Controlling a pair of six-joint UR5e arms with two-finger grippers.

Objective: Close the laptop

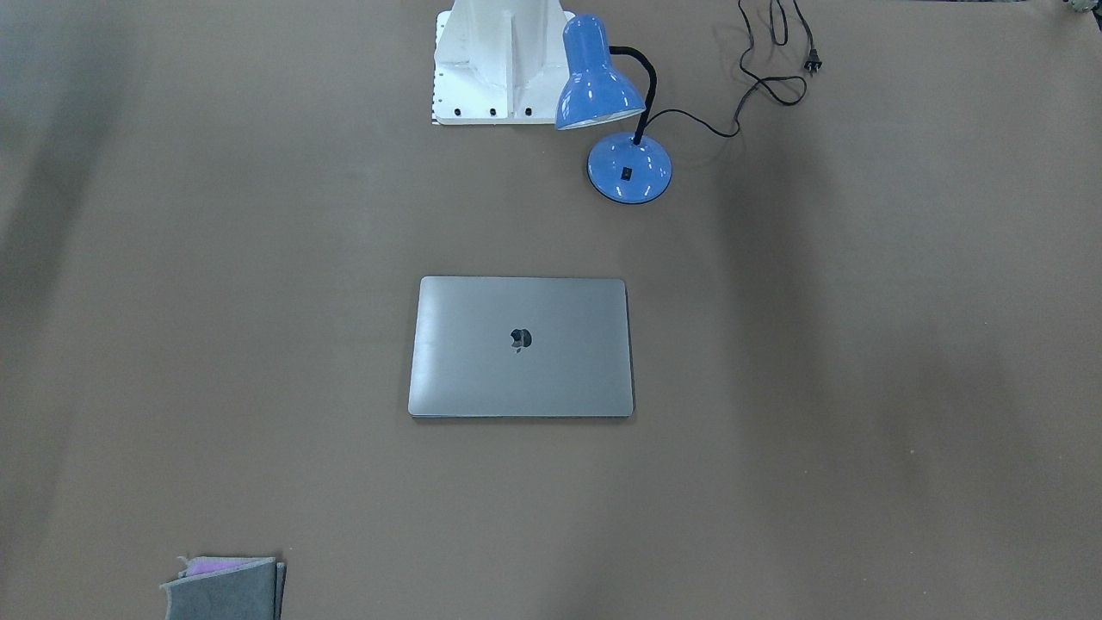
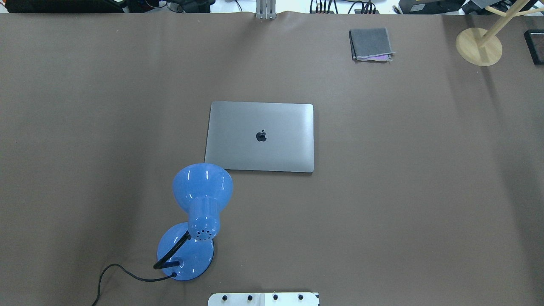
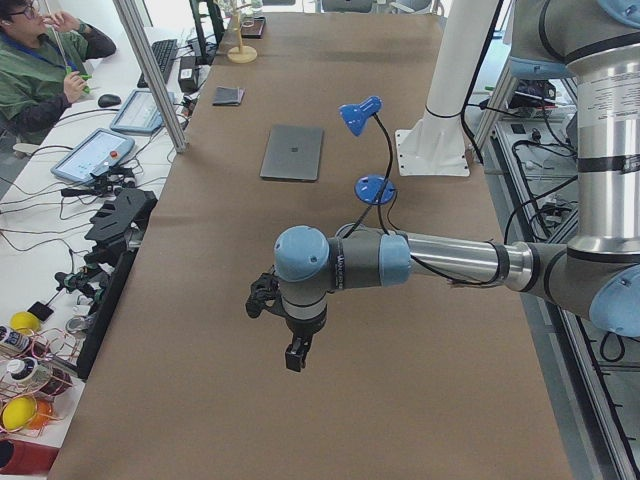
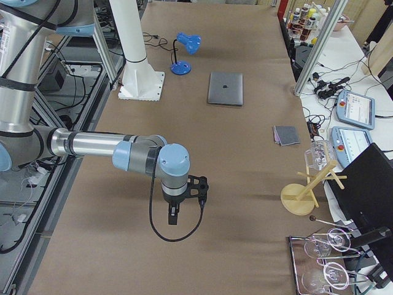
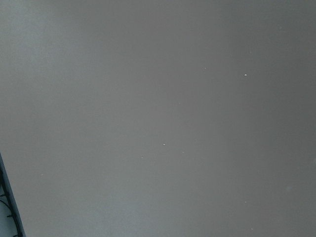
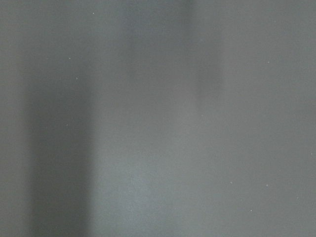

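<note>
The laptop (image 1: 521, 346) lies flat in the middle of the brown table with its lid down. The grey lid and dark apple logo face up; no keys or screen show. It also shows in the overhead view (image 2: 260, 137) and both side views (image 3: 292, 152) (image 4: 225, 88). My left gripper (image 3: 295, 358) hangs over bare table far from the laptop, seen only in the left side view. My right gripper (image 4: 172, 216) hangs likewise at the other end, seen only in the right side view. I cannot tell whether either is open or shut. Both wrist views show only table surface.
A blue desk lamp (image 2: 202, 191) stands between the robot base (image 1: 495, 60) and the laptop, its shade close to the laptop's near-left corner, its cord (image 1: 775, 52) trailing off. A folded grey cloth (image 2: 370, 43) and a wooden stand (image 2: 479, 46) sit at the far right.
</note>
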